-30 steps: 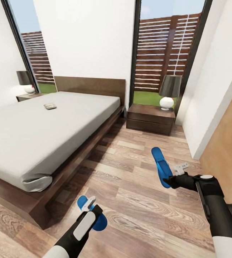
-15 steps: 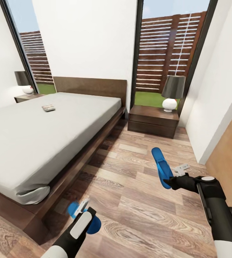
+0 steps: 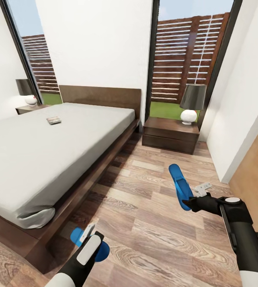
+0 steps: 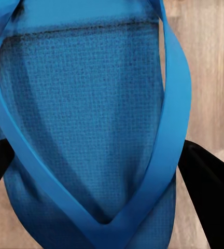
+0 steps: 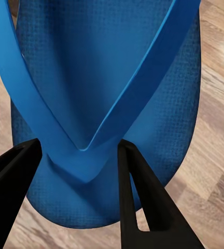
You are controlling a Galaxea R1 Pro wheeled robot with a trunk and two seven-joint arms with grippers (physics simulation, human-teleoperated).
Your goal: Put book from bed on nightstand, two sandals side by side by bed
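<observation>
The bed (image 3: 45,147) fills the left half of your head view with the book (image 3: 53,120) lying flat at upper left, and a nightstand (image 3: 170,134) sits right of centre, so the book job looks untouched. You've got 2 sandals aloft for a side-by-side drop: your right gripper (image 3: 189,204) pinches 1 sandal (image 3: 179,186) by its strap at lower right, your left gripper (image 3: 86,235) clamps the other sandal (image 3: 90,247) low by the bed's corner.

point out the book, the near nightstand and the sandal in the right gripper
book (image 3: 53,120), head view, middle of its cover
nightstand (image 3: 169,142), head view, drawer front
sandal (image 3: 178,185), head view, middle of its sole
</observation>
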